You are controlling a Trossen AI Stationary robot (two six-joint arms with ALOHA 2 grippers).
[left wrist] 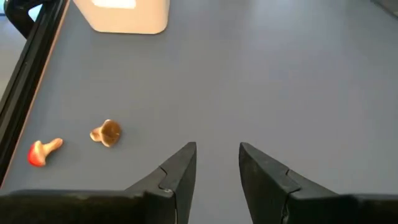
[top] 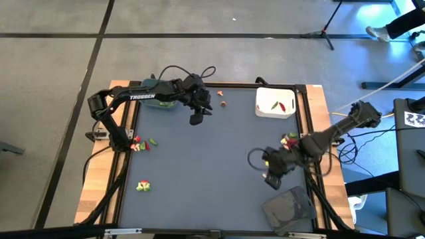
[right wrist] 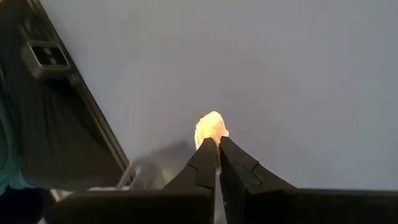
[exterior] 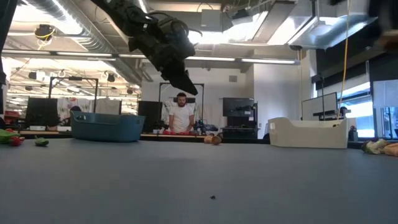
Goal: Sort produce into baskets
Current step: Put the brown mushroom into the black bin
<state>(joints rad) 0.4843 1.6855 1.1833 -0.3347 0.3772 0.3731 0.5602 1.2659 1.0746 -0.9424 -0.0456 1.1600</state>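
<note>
My right gripper (top: 271, 180) hangs over the mat's near right part, shut on a pale tan piece of produce (right wrist: 211, 126). My left gripper (top: 197, 119) hovers open above the mat's far middle, beside the blue-grey basket (top: 159, 101), with nothing between its fingers (left wrist: 217, 155). Two small mushroom-like pieces (left wrist: 106, 132) (left wrist: 43, 151) lie on the mat ahead of it. The white basket (top: 275, 103) at the far right holds red and green pieces. The dark grey tray-like basket (top: 289, 209) sits at the near right corner. My right gripper pinches the pale piece's near end (right wrist: 210, 138) between its two fingertips, coming steeply from above. Most of the piece sticks out beyond the fingertips. It is lifted clear of the mat.
Loose produce lies in small heaps: at the left edge (top: 139, 144), at the near left (top: 143, 186) and at the right edge (top: 289, 139). A person stands in the room behind the table (exterior: 181, 115). The mat's middle (top: 212, 159) is bare.
</note>
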